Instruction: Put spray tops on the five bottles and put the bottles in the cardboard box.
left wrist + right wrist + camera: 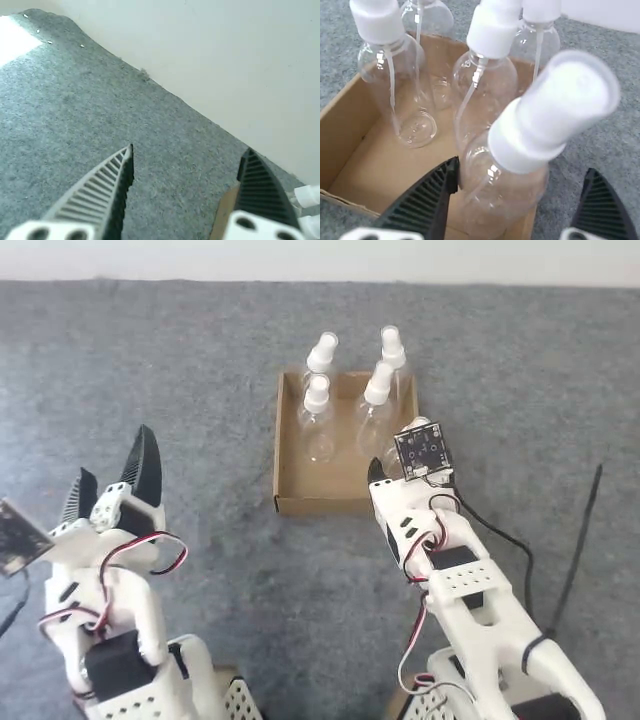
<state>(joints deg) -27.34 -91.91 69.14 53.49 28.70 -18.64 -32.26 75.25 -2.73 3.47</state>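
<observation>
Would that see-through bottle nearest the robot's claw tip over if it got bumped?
Probably tips easily: the bottle looks empty, so light, and is tall under a big spray top. Its smooth clear sides may slip in the right gripper.

readable text: none in any view
bottles: clear plastic, no label or print to read
spray tops: plain white, no marking to read
cardboard box: plain brown walls, no print or sign to read
circuit board: tiny marks on its dark face, too small to read
</observation>
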